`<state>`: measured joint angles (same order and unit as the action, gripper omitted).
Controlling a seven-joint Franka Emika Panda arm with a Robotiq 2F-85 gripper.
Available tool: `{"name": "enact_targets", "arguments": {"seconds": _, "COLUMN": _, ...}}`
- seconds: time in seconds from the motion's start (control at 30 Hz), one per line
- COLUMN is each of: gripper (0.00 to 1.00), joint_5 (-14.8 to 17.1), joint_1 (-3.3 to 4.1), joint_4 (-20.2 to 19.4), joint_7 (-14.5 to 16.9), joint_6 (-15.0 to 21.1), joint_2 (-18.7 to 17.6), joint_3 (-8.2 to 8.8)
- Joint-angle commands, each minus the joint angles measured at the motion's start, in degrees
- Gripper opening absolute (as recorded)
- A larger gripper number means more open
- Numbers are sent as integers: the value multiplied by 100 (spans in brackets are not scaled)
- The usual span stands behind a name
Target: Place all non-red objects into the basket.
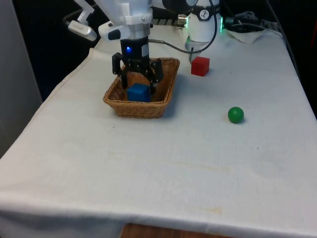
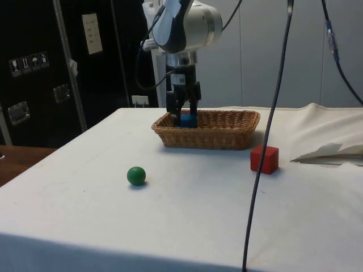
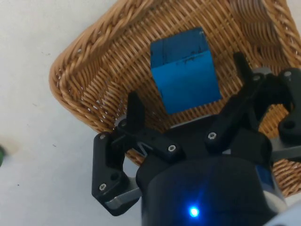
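Since the blue cube (image 1: 138, 92) already lies on the floor of the wicker basket (image 1: 163, 105), one non-red object looks done, while the green ball (image 1: 236, 114) sits on the white cloth (image 1: 148, 168) well apart from it and the red cube (image 1: 200, 66) stays out, as it should. Above the cube hangs the gripper (image 3: 188, 101), fingers spread and holding nothing; the wrist view makes that gap plain, where the side view crowds fingers and cube together
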<state>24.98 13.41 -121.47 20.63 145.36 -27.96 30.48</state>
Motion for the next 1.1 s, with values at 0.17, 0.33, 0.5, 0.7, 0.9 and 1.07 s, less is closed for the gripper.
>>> {"name": "enact_targets", "arguments": {"seconds": 0.17, "gripper": 100, "joint_5": 17, "joint_1": -11, "joint_4": -11, "joint_7": 29, "joint_6": 0, "joint_2": 29, "joint_3": -11}}
{"name": "enact_targets", "arguments": {"seconds": 0.33, "gripper": 100, "joint_5": -29, "joint_1": 11, "joint_4": -11, "joint_7": 0, "joint_6": -52, "joint_2": 143, "joint_3": 17}}
{"name": "enact_targets", "arguments": {"seconds": 0.5, "gripper": 100, "joint_5": -286, "joint_1": 74, "joint_4": -80, "joint_7": -126, "joint_6": -269, "joint_2": 498, "joint_3": 126}}
{"name": "enact_targets", "arguments": {"seconds": 0.7, "gripper": 100, "joint_5": -487, "joint_1": 86, "joint_4": -92, "joint_7": -218, "joint_6": -458, "joint_2": 779, "joint_3": 143}}
{"name": "enact_targets", "arguments": {"seconds": 0.9, "gripper": 100, "joint_5": -710, "joint_1": 120, "joint_4": -80, "joint_7": -304, "joint_6": -642, "joint_2": 1031, "joint_3": 126}}
{"name": "enact_targets", "arguments": {"seconds": 1.07, "gripper": 100, "joint_5": -957, "joint_1": 166, "joint_4": -69, "joint_7": -424, "joint_6": -791, "joint_2": 1261, "joint_3": 97}}
